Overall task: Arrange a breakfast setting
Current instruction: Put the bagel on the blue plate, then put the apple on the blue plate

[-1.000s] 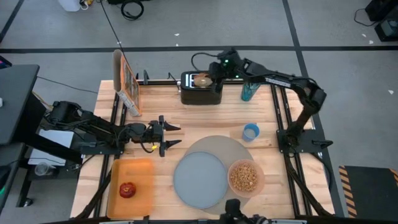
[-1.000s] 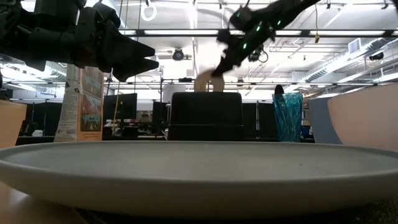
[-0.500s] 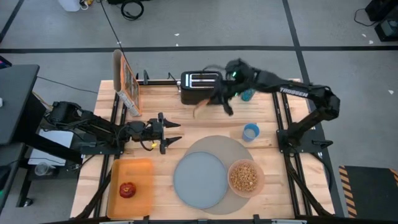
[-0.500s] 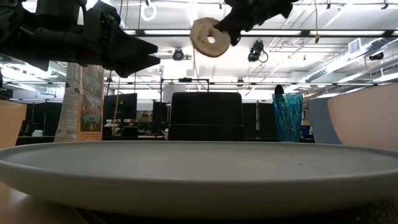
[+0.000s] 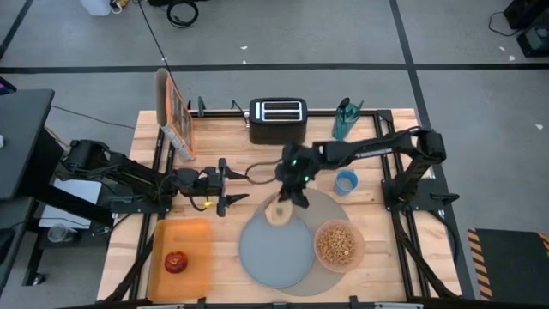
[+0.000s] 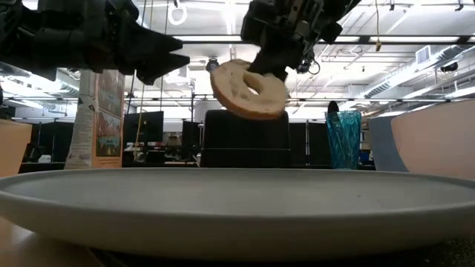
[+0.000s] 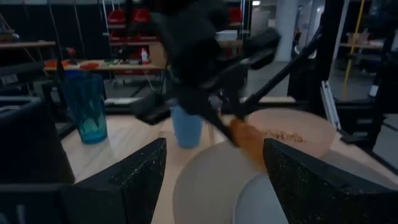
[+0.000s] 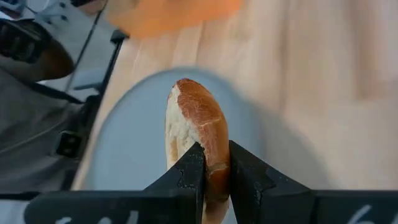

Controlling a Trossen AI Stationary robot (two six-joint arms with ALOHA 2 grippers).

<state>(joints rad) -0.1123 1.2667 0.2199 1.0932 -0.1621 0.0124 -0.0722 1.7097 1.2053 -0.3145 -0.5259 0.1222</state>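
Across the counter (image 5: 232,172), the grey mat (image 5: 330,206) carries the plate (image 5: 273,249); above the plate's twelve o'clock rim, the right tool (image 5: 287,199) pinches the bagel (image 5: 279,212). At nine o'clock hovers the left tool (image 5: 233,187), spread wide, empty.

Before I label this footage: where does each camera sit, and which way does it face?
High: overhead, straight down; both arms, bagel over the plate.
Low: table height, looking level across the plate's rim at the toaster; both arms overhead.
Left wrist: past the open left gripper toward the right arm.
Right wrist: down past the right gripper, jaws pinching the bagel.
All four show the bagel and plate.
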